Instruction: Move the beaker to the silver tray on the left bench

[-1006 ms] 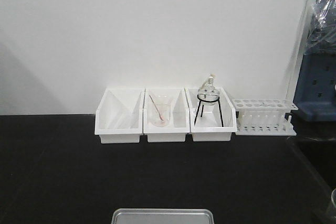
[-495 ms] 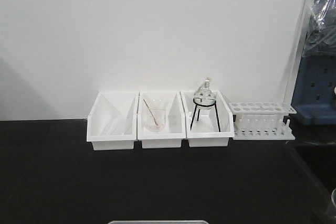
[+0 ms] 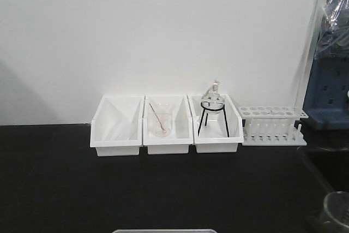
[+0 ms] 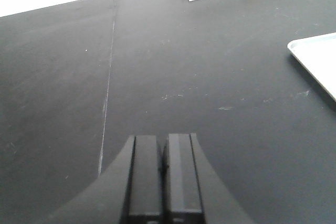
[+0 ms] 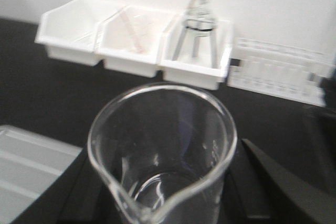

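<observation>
My right fingers (image 5: pixel 270 179) clamped on small clear glass beaker (image 5: pixel 163 145). Beaker now further inside front view's lower-right corner than half second ago: carry under way. Grey-silver flat metal tray (image 5: pixel 29 163) on black tabletop (image 3: pixel 65 178), lower-left of beaker, not yet reached. My left fingers (image 4: pixel 144 174) pressed together, idle.

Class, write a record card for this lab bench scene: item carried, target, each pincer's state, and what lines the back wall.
item carried: beaker, clear glass, pouring lip toward the wrist camera
target: silver tray on the black bench, beaker not yet on it
left side: left pincer shut, holding nothing
right side: right pincer shut on the beaker
back wall: three white bins; middle one holds a bigger beaker, right one a flask on a stand; tube rack beside them
</observation>
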### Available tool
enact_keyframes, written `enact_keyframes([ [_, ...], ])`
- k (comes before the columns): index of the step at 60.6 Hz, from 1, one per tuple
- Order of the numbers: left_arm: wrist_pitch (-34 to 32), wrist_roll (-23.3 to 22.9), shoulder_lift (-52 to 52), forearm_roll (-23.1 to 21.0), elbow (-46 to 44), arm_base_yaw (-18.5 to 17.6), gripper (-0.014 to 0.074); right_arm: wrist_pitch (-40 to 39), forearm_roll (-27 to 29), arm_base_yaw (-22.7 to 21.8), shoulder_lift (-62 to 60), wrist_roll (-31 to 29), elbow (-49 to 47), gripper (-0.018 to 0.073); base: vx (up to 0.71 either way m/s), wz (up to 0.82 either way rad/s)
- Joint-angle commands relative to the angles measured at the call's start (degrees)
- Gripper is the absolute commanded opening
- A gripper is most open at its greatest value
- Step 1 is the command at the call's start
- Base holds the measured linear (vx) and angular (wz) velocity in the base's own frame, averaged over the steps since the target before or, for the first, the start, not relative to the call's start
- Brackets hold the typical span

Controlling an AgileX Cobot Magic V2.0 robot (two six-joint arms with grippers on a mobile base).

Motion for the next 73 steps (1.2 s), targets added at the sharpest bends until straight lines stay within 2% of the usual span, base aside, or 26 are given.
enact_keyframes([
  [1, -4.7, -0.1, -0.4, -0.2, 1.1, -0.2, 0.0001, -9.8, -3.7, -0.1, 8.5, 0.0, -2.0, -0.0011, 0.0, 0.0],
  [13, -4.7, -0.1, -0.4, -0.2, 1.1, -0.2, 0.0001, -27.8, -3.7, -0.1, 33.1, -0.8, -6.9, -0.0011, 0.0, 0.0],
  [21, -4.7, -0.1, -0.4, -0.2, 1.1, -0.2, 0.0001, -40.5, -2.2, -0.1, 46.3, -5.3, -13.5, -0.0011, 0.0, 0.0],
  [36, -4.7, -0.1, -0.4, -0.2, 1.1, -0.2, 0.0001, -53.1, -1.5, -0.1, 65.6, -14.4, -23.9, -0.0011, 0.0, 0.0],
  [48, -4.7, -0.1, -0.4, -0.2, 1.1, -0.2, 0.0001, -56.2, 0.0, -0.1, 71.4, -22.8, -25.3, -0.0007, 0.0, 0.0],
  [57, -4.7, -0.1, -0.4, -0.2, 1.1, -0.2, 0.0001, -52.6, 3.6, -0.1, 71.5, -28.9, -25.3, 0.0006, 0.0, 0.0],
  [65, -4.7, -0.1, -0.4, -0.2, 1.1, -0.2, 0.0001, -49.4, 7.9, -0.1, 71.5, -31.2, -25.3, 0.004, 0.0, 0.0],
  [73, -4.7, -0.1, -0.4, -0.2, 1.1, -0.2, 0.0001, -49.5, 8.7, -0.1, 71.5, -31.7, -25.3, 0.011, 0.0, 0.0],
])
